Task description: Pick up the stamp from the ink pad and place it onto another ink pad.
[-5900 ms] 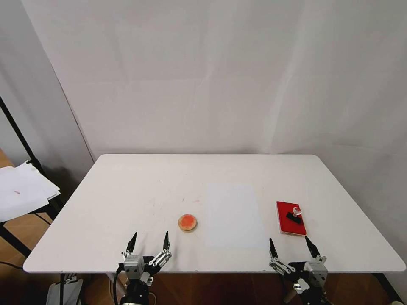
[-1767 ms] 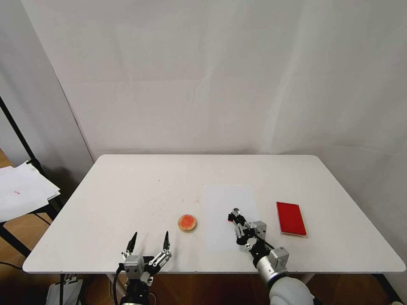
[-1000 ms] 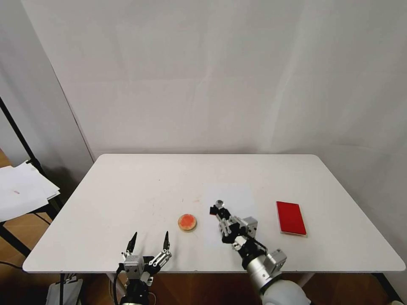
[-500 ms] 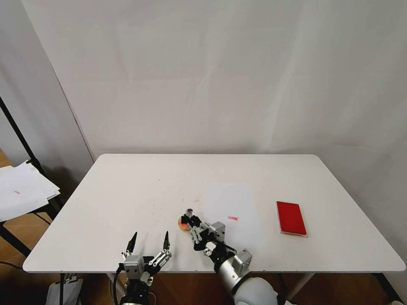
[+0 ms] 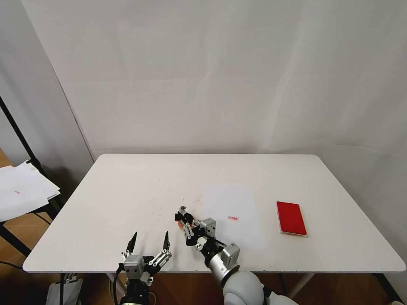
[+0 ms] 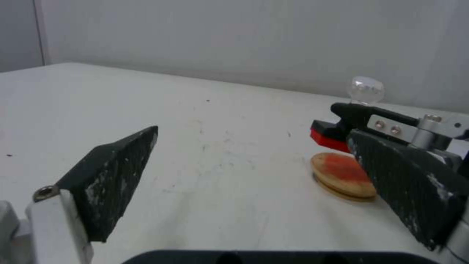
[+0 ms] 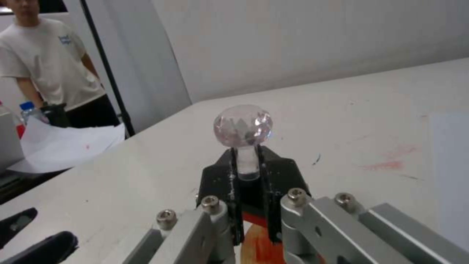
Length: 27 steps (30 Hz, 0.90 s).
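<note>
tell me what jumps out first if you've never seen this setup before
The eye goes first to the right hand near the table's front middle, shut on the stamp, whose clear knob gleams just above the round orange-red ink pad. Next comes the bright red rectangular ink pad, lying bare on the right side. The left hand waits open at the front edge.

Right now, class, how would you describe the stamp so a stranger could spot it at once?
Start at the white table and find the right gripper near its front middle. It holds the stamp just above the round ink pad. Its clear ball knob over a black, red-faced base marks it out.
</note>
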{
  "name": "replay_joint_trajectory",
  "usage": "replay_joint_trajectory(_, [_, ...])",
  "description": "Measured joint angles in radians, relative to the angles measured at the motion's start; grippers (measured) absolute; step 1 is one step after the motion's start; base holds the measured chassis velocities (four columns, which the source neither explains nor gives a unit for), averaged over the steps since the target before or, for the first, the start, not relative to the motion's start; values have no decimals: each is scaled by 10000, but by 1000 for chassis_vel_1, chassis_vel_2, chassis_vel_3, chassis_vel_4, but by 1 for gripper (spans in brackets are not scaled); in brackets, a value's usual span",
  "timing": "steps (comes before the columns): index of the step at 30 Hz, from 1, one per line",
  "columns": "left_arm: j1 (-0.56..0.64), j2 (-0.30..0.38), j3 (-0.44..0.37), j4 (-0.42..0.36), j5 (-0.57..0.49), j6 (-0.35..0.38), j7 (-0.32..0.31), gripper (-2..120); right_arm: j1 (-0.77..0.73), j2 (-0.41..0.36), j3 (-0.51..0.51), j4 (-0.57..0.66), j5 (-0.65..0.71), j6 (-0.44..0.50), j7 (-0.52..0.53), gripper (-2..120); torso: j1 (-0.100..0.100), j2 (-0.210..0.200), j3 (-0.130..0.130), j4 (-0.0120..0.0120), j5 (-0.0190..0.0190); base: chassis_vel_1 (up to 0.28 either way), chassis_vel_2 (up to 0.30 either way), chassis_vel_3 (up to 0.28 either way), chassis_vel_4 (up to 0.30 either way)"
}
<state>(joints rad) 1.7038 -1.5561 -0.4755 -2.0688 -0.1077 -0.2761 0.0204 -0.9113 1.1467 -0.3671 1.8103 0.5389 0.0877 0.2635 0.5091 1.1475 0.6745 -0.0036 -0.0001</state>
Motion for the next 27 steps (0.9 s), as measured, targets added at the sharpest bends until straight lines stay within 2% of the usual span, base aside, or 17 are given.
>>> replay_joint_trajectory(27, [0, 0, 0, 0, 0, 0, 0, 102, -193, 0, 157, -273, -133, 53, 44, 7, 0, 1, -1, 0, 1, 0, 0, 0, 0])
